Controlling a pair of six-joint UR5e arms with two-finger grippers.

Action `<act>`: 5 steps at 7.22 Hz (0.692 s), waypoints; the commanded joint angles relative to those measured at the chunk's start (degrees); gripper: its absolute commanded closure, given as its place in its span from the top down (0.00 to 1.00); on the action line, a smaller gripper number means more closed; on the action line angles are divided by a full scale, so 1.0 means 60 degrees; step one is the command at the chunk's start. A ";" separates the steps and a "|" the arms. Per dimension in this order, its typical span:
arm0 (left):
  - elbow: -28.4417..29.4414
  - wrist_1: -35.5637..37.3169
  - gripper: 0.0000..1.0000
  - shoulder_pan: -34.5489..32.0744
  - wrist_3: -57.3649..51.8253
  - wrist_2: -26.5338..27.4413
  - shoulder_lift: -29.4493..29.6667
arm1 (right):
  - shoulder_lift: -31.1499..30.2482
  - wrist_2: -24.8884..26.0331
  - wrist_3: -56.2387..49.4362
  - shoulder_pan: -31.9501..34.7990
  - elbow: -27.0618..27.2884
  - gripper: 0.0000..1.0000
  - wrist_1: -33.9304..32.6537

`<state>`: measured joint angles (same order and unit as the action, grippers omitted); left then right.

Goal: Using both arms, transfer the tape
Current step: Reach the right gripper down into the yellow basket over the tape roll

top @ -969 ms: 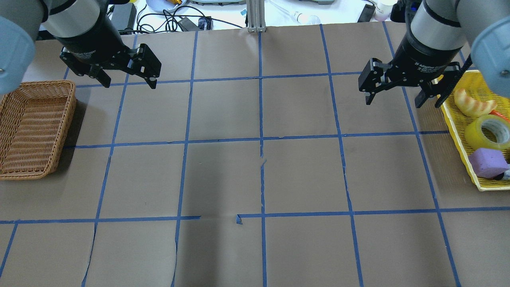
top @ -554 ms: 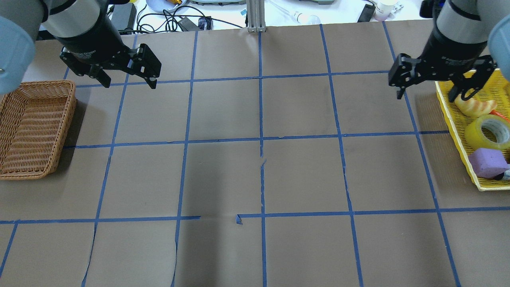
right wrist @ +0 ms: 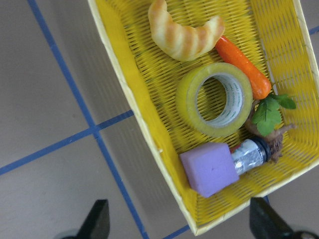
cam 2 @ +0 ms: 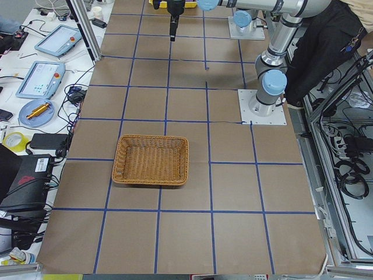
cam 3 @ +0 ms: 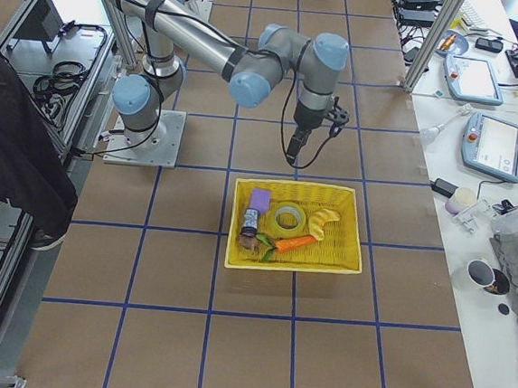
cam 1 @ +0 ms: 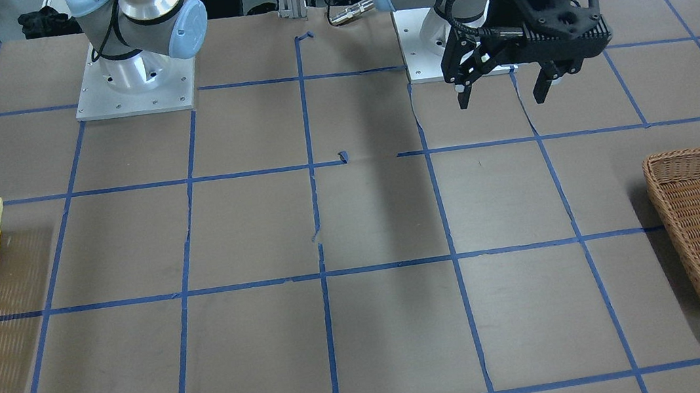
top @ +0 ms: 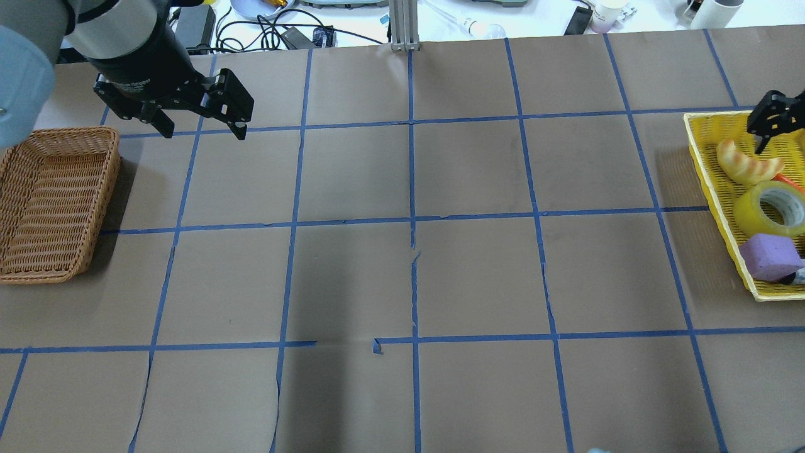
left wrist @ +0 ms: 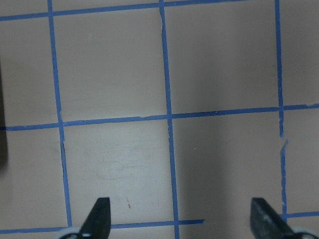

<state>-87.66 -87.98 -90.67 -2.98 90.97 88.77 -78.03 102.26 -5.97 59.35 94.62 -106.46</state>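
Right end effector [right wrist: 180, 223]: fingers spread wide, nothing held, poised above the yellow tray [right wrist: 127, 79], fingertips over its 6 o'clock end in the wrist view.

Left end effector [top: 204, 129]: likewise wide and empty, high over the counter [top: 478, 277], just past the wicker basket [top: 53, 201].

Tape [right wrist: 185, 102]: flat in mid-tray, core upward, ungrasped.
- At 12 o'clock of it: croissant [right wrist: 182, 35], near.
- At 2 o'clock: carrot [right wrist: 244, 69], seemingly touching the roll.
- At 6 o'clock: purple sponge [right wrist: 209, 169], just beside, with a small bottle [right wrist: 249, 154] against it.
- At 9 o'clock: bare mesh up to the tray wall.

Step in hand, by judgement: approach for the first pick; handover and drop not yet begun.

Next move, by judgement: centring over the roll, then descent with one finger into the open core and one on the 9 o'clock side, the only flank free of neighbours.

Edges: tray wall close on that flank.

Room: tray at 3 o'clock in the overhead view, basket at 9 o'clock, well apart; the wide gridded counter between them the likely handover ground.
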 commanded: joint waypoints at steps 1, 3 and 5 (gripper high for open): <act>0.0006 0.0001 1.00 -0.0005 -0.0001 0.0000 0.0000 | 0.1324 -0.0051 -0.0060 -0.0443 0.0413 1.00 -0.2033; 0.0035 0.0001 1.00 -0.0005 -0.0001 0.0000 0.0000 | 0.2032 -0.0256 -0.0046 -0.0458 0.1043 1.00 -0.3786; 0.0036 0.0001 1.00 -0.0005 -0.0001 0.0000 0.0000 | 0.2179 -0.0256 0.0466 -0.0458 0.1469 1.00 -0.3892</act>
<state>-87.47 -87.98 -90.71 -2.99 90.97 88.77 -65.66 100.70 -4.55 56.63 101.89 -128.97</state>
